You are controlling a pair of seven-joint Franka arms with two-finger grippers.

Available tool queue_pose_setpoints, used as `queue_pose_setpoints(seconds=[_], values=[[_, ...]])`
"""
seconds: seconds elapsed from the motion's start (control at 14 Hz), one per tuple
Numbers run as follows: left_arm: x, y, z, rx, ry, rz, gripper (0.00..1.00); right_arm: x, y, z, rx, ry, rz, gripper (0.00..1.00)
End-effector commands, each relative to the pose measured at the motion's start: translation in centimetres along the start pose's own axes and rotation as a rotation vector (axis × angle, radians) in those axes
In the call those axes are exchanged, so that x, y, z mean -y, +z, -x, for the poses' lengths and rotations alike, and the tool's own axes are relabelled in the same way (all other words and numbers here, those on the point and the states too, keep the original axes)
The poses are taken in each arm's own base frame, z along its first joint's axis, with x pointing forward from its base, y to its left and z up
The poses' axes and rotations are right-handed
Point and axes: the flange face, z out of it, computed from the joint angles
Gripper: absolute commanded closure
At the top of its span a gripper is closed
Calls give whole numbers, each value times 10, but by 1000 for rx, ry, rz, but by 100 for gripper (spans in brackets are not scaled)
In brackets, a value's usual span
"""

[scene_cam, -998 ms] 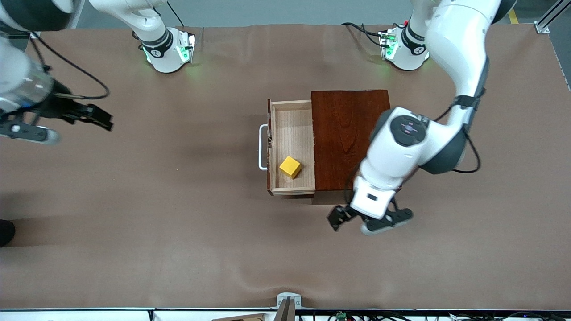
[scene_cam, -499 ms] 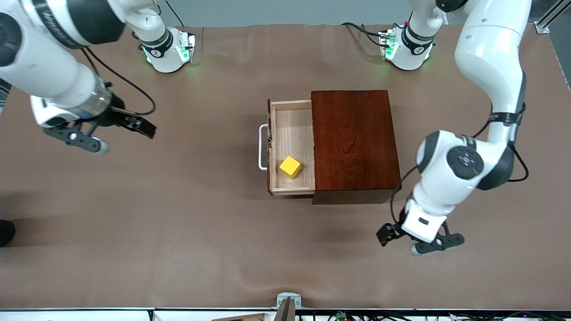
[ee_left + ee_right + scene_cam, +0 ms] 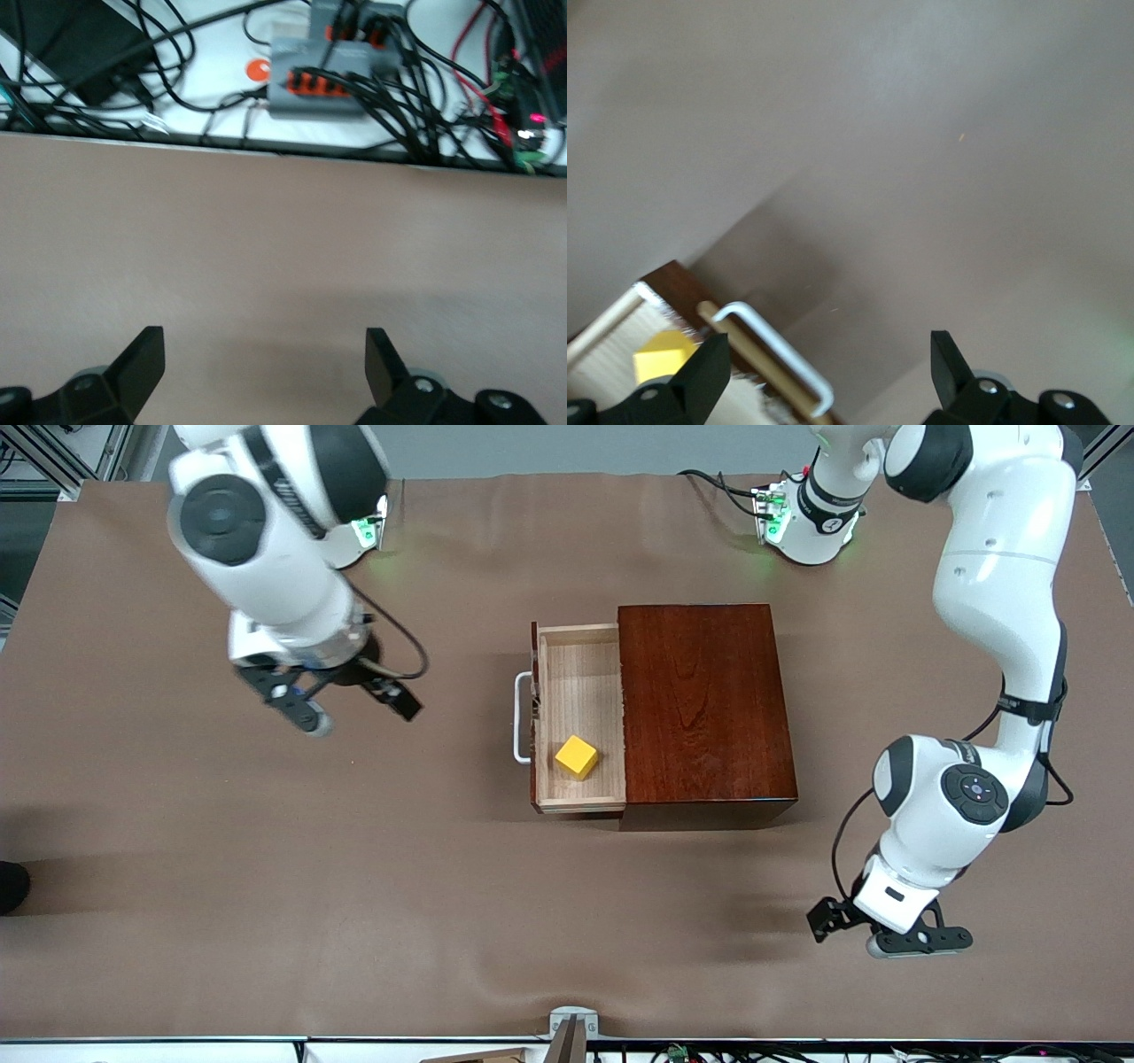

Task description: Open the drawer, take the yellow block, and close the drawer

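Note:
The drawer (image 3: 580,708) stands open out of the dark reddish-brown wooden box (image 3: 704,713), its white bar handle (image 3: 521,717) toward the right arm's end of the table. The yellow block (image 3: 577,757) lies in the drawer, at its end nearer the front camera. My right gripper (image 3: 359,710) is open and empty over bare table, apart from the handle. The right wrist view shows its fingers spread (image 3: 830,367), with the handle (image 3: 775,350) and the block (image 3: 663,359) ahead. My left gripper (image 3: 873,932) is open and empty over bare table off the box's corner (image 3: 263,367).
The brown table cover (image 3: 354,886) has a wrinkle near the front edge. A grey mount (image 3: 571,1023) sits at that edge. The left wrist view shows the table edge with a grey power box (image 3: 323,75) and several cables past it.
My right arm has swung in from its end of the table toward the drawer's handle. My left arm has moved off the box toward its own end. The drawer and the block have not moved.

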Motion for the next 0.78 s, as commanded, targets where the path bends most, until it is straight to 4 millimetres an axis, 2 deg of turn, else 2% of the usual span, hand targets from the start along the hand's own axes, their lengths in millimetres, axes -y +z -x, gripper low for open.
queue_pose_setpoints(seconds=[0.0,0.14,0.29,0.71], values=[[24,18,-4,-78,100,-57,0,24,17,38,-3,162,-7,0],[41,24,-3,-93,177,-83,0,50,38,73,-8,249,9,0],[51,29,-2,-97,201,-101,0,77,50,107,-16,344,-2,0],[50,23,-4,-102,200,-103,0,115,73,167,2,542,-103,0]])
